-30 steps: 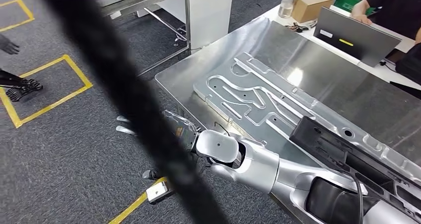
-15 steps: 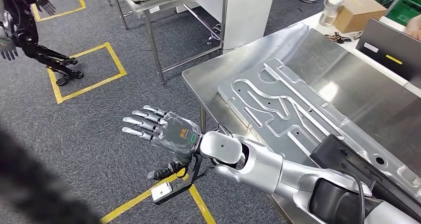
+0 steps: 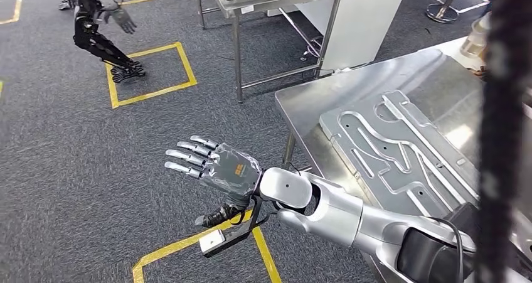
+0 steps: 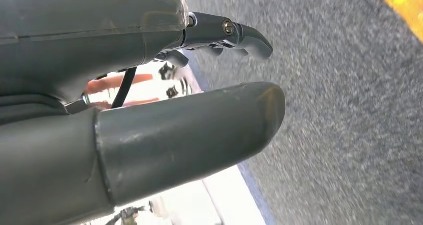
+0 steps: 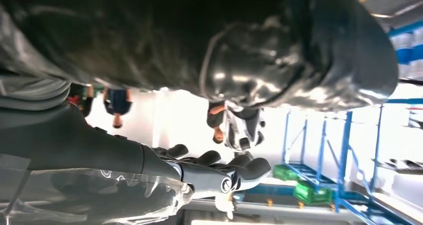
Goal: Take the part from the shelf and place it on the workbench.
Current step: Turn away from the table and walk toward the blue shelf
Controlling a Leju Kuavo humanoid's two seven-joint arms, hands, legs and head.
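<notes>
Silver right hand point(image 3: 213, 167) stays spread while the workbench point(image 3: 301, 107) slides rightward.

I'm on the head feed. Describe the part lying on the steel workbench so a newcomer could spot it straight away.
Find the shiny steel workbench at the right. Flat on it lies the part, a long grey metal plate running diagonally. Winding raised channels and slots set it apart from the bench's smooth bare surface.

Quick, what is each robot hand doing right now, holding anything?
Left robot hand: open, holding nothing.
Right robot hand: open, fingers spread, holding nothing.
</notes>
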